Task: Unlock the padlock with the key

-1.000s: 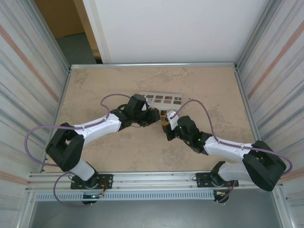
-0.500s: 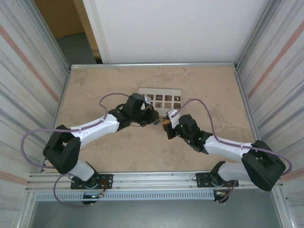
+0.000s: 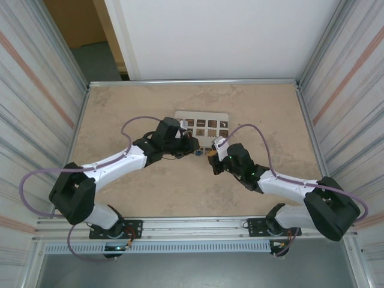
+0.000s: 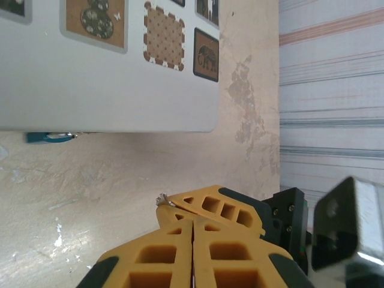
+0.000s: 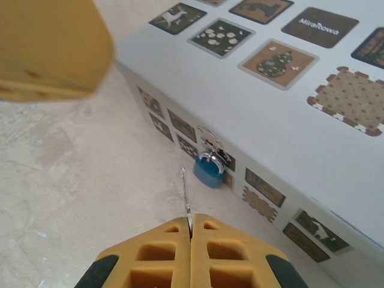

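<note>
The padlock (image 5: 207, 172) hung by its thin silver loop from a clasp on the near side wall of the white box (image 5: 198, 84), its teal body low against that wall and just above the bench (image 5: 72, 168). The right end effector (image 5: 191, 223) was fully closed, pinching the key (image 5: 184, 191) by its very end. The thin blade stuck out towards the box wall, and its tip sat just beside the padlock and a little apart from it, not in it. I could not make out the keyhole in the right wrist view, so I could not tell how well the blade lined up with it.

The left end effector (image 4: 192, 240) was also closed, finger against finger, with nothing visible between them. It hovered close to the same wall of the box, near the right one, and did not hold the padlock.

Judging from that, the unlocking had not yet begun, and the insertion looked like the risky part:

- The padlock hung free, so a push from the key would probably swing it along the box wall instead of seating the blade.
- The key was gripped over very little of its length. If its tip met the padlock body off-centre, it could pivot or slip between the fingers.
- A blade that missed the padlock would scrape the box wall or nudge the box itself.
- The two end effectors were crowded at the same spot beside the box, so a small sideways correction could knock one against the other.
</note>
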